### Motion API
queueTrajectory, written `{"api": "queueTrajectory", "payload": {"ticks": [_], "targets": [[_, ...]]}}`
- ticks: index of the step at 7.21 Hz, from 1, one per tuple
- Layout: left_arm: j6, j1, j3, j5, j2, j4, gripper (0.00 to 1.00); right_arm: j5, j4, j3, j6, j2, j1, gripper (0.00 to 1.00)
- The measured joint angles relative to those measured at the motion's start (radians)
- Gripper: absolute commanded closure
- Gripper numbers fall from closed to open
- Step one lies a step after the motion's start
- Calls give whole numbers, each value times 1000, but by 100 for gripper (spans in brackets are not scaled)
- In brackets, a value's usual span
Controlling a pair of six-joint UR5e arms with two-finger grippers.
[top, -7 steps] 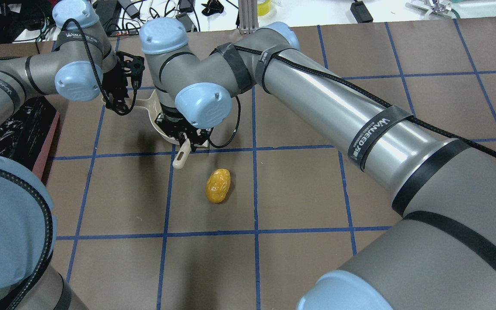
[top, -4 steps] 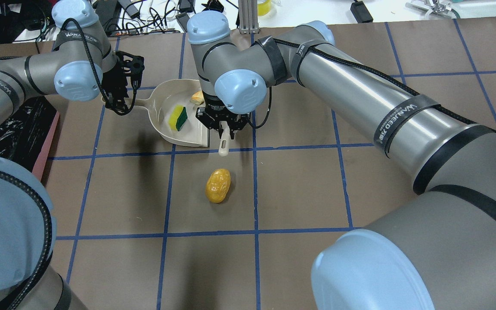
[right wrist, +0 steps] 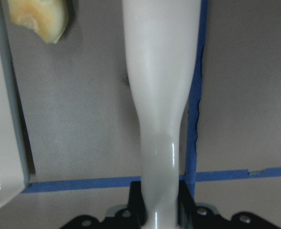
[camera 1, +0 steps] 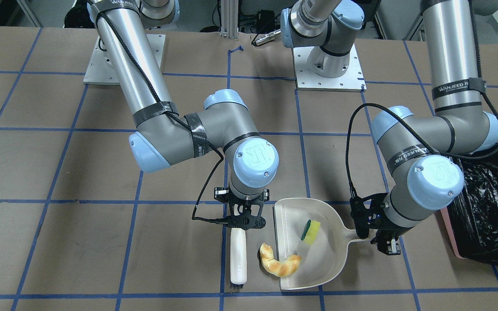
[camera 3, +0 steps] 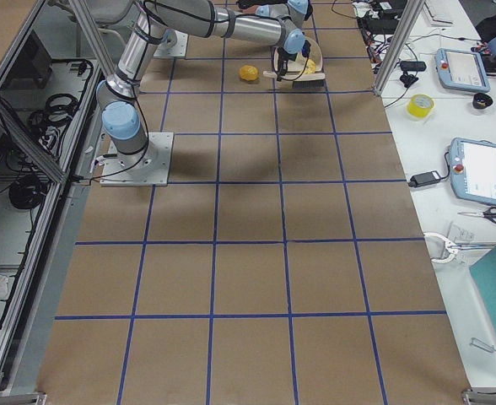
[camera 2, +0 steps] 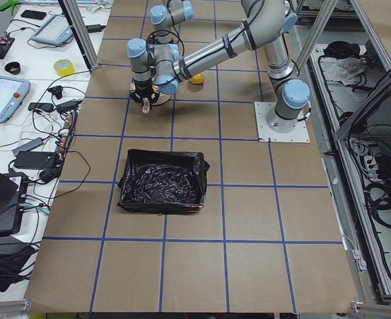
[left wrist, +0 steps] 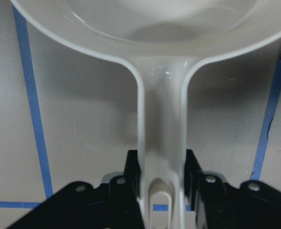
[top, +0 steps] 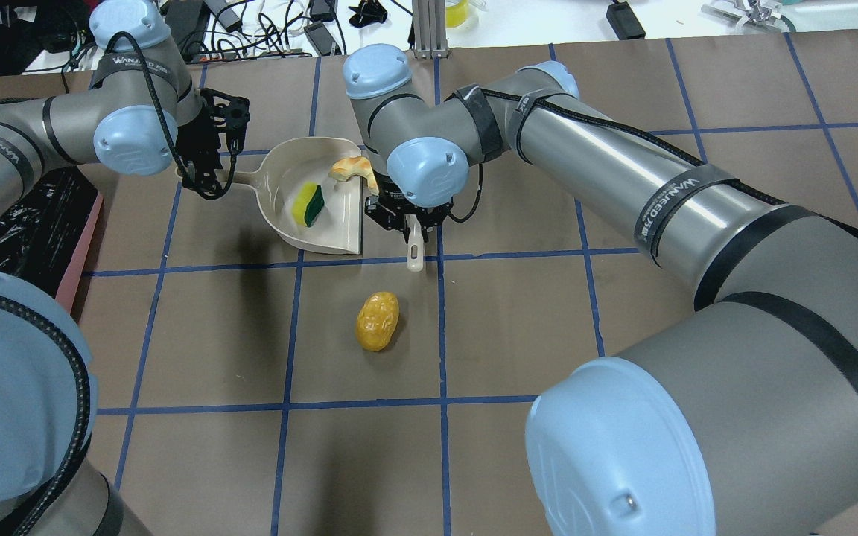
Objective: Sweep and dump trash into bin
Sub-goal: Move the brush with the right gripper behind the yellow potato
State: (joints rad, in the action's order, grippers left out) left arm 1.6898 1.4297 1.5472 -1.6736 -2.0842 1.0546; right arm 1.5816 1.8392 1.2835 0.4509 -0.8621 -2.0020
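Note:
My left gripper (top: 209, 177) is shut on the handle of the beige dustpan (top: 280, 195), which lies flat on the table; the wrist view shows the handle between the fingers (left wrist: 194, 177). The yellow-and-green sponge (top: 308, 204) lies inside the pan. The tan croissant (camera 1: 280, 263) lies across the pan's open lip, half in. My right gripper (camera 1: 242, 222) is shut on the beige brush (camera 1: 238, 255), held just outside the pan's mouth beside the croissant. The golden-brown potato piece (top: 377, 320) lies alone on the table, nearer the robot. The pink bin with its black bag (camera 1: 486, 207) stands on my left side.
The table is brown paper with a blue tape grid. My right arm (top: 623, 193) reaches across the table's middle. Cables and devices lie past the far edge (top: 265, 22). The bin also shows in the overhead view (top: 19, 223), left of the dustpan.
My right arm has swung right with the brush, off the dustpan to its open side, uncovering the sponge and croissant. The left gripper, dustpan and potato piece have not moved.

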Motion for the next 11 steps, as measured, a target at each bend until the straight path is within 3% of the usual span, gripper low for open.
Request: {"api": "queueTrajectory", "payload": {"ticks": [7, 11], "targets": [[0, 0, 5, -2, 6, 0, 100, -13, -2, -86, 150, 68, -108, 100], [1, 0, 7, -2, 7, 0, 100, -114, -9, -133, 312, 73, -184, 100]]}}
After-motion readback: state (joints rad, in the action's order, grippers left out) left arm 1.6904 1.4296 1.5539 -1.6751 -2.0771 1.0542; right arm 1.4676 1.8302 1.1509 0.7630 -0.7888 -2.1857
